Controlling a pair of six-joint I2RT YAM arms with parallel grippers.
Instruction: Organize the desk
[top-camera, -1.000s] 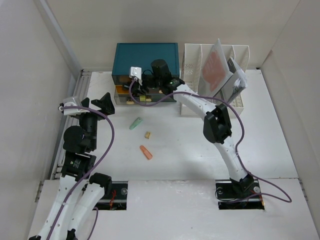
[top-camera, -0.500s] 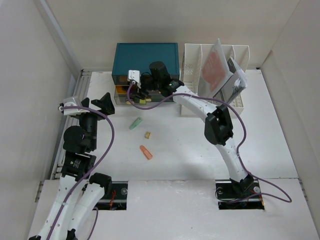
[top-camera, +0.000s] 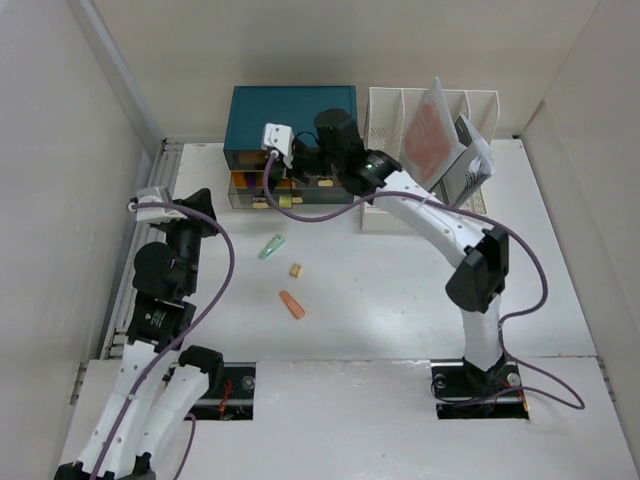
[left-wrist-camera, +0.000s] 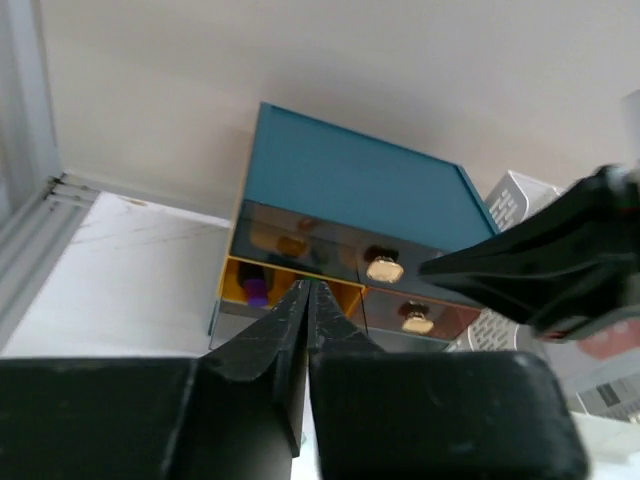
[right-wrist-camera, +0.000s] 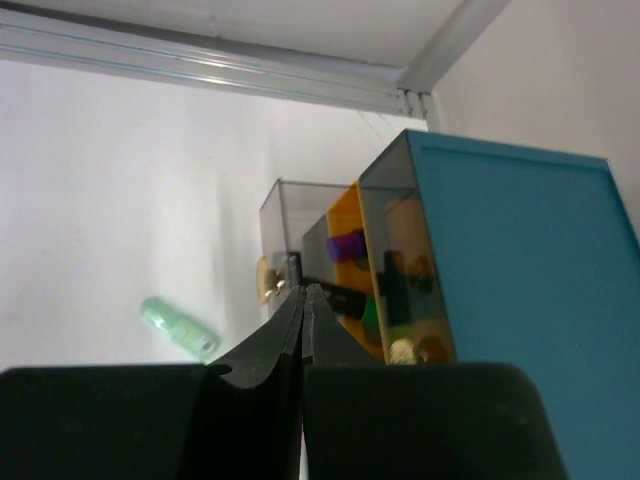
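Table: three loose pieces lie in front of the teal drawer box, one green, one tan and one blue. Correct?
Not quite. The third piece is orange, not blue: the top external view shows the orange piece plainly. The rest holds: with the green piece and the tan piece, that makes three loose pieces in front of the teal drawer box.

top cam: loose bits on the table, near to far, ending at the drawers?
orange stick → small tan block → green cylinder → teal drawer unit
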